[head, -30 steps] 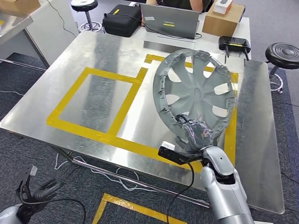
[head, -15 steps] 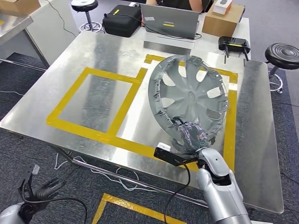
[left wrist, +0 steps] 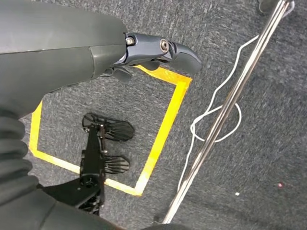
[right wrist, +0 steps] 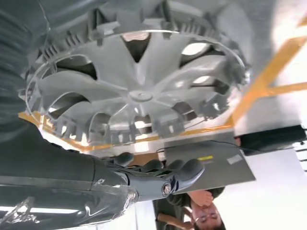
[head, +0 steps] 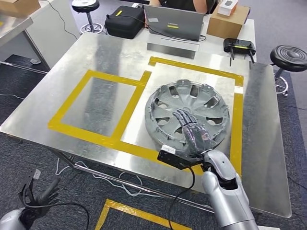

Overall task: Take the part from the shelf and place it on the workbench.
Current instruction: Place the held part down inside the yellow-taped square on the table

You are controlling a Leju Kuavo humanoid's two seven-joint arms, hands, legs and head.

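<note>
The grey plastic wheel cover lies flat on the shiny metal bench, inside the right-hand square of yellow tape, hollow side up so its ribs and clips show. The right hand hovers over the cover's near half with its dark fingers stretched out and spread toward the hub, gripping nothing; whether the palm touches the rim cannot be told. In the right wrist view the cover sits just beyond the thumb. Past the hand, at the bench's far edge, stand a grey laptop, a black case and a cardboard box. The left hand hangs low beside the bench above the grey carpet, fingers loosely extended, holding nothing.
</note>
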